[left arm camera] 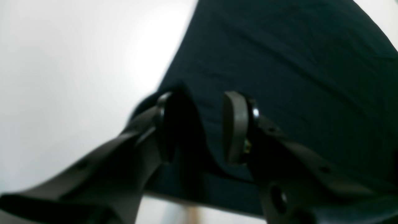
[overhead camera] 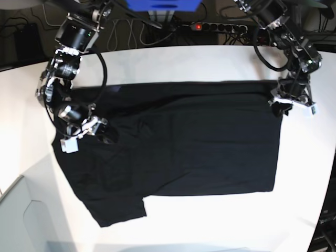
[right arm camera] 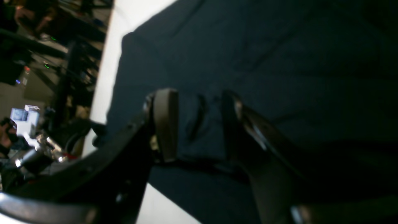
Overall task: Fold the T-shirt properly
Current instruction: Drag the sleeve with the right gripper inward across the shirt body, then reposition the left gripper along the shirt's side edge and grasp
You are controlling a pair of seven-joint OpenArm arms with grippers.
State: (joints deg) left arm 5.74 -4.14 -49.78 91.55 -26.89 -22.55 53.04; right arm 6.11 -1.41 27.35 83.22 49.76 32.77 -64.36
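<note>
T-shirt [overhead camera: 199,142]: matt black cloth | table [overhead camera: 173,63]: smooth white, slight sheen

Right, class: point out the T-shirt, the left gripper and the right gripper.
T-shirt [overhead camera: 210,142]: base view, middle of the body.
left gripper [left arm camera: 199,127]: left wrist view, between the fingertips.
right gripper [right arm camera: 199,124]: right wrist view, between the fingertips.

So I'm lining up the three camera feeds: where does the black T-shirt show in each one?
Left wrist: the T-shirt fills the right and centre, with its edge between the left gripper's jaws.
Right wrist: it covers the centre and right, under the open right gripper.
Base: it lies spread across the middle.
Shared landmark: the white table bordering the cloth.
</note>
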